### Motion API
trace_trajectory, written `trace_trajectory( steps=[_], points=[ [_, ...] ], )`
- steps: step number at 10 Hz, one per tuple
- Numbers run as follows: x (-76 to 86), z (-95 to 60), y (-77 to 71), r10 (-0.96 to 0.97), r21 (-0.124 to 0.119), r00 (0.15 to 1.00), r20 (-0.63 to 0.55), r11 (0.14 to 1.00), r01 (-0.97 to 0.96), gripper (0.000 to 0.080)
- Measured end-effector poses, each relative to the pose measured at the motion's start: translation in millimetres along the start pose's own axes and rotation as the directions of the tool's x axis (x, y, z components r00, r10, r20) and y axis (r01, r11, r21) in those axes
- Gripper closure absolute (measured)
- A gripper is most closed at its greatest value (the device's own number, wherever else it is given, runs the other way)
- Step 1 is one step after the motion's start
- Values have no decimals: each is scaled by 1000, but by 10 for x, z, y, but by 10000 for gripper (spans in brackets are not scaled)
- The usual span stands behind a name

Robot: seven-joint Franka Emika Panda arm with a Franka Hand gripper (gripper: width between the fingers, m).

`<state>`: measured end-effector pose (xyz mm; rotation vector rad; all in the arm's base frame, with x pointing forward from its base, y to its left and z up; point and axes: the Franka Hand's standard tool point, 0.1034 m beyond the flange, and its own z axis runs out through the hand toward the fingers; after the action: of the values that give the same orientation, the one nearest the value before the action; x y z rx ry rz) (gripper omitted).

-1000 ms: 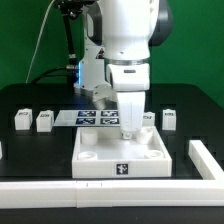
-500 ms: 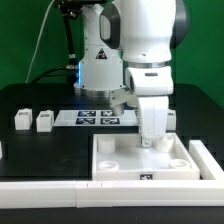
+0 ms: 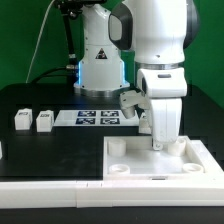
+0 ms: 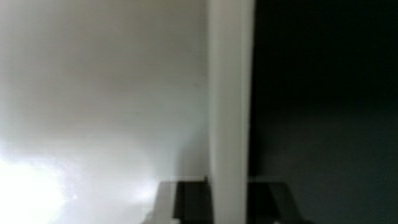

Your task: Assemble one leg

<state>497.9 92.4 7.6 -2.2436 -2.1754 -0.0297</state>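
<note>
The arm stands tall over the table [image 3: 45,150], its thick white wrist pointing straight down; the gripper [image 3: 157,146] hangs vertical over the far side of the large white panel [image 3: 130,177], toward the exterior view's right. From the wrist view the gripper [image 4: 228,205] has one dark finger [image 4: 180,203] on either side of the panel's [image 4: 107,100] upright rim wall, pressed close against it; so the jaws are drawn in and clamped on that wall, not on any post. The panel lies flat, its round corner sockets facing up. One leg [image 3: 20,120] stands upright on the black table at the exterior view's left; a second leg [image 3: 43,121] stands just beside it; both are well apart from the panel and the gripper. Between them and the arm's base lies the marker board [image 3: 98,117], flat on the table.
</note>
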Motion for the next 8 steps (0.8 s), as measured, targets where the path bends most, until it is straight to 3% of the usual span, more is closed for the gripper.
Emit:
trace_trajectory(
  steps=[2, 3, 4, 5, 6, 7, 8],
  points=[
    [-4, 1, 0, 1, 0, 1000, 0, 1000, -1, 741],
    [-5, 1, 0, 1, 0, 1000, 0, 1000, -1, 531],
    [-6, 1, 0, 1, 0, 1000, 0, 1000, -1, 531],
    [-7, 1, 0, 1, 0, 1000, 0, 1000, -1, 348],
    [-8, 1, 0, 1, 0, 1000, 0, 1000, -1, 217],
    [-8, 1, 0, 1, 0, 1000, 0, 1000, -1, 217],
    [-9, 1, 0, 1, 0, 1000, 0, 1000, -1, 161]
  ],
)
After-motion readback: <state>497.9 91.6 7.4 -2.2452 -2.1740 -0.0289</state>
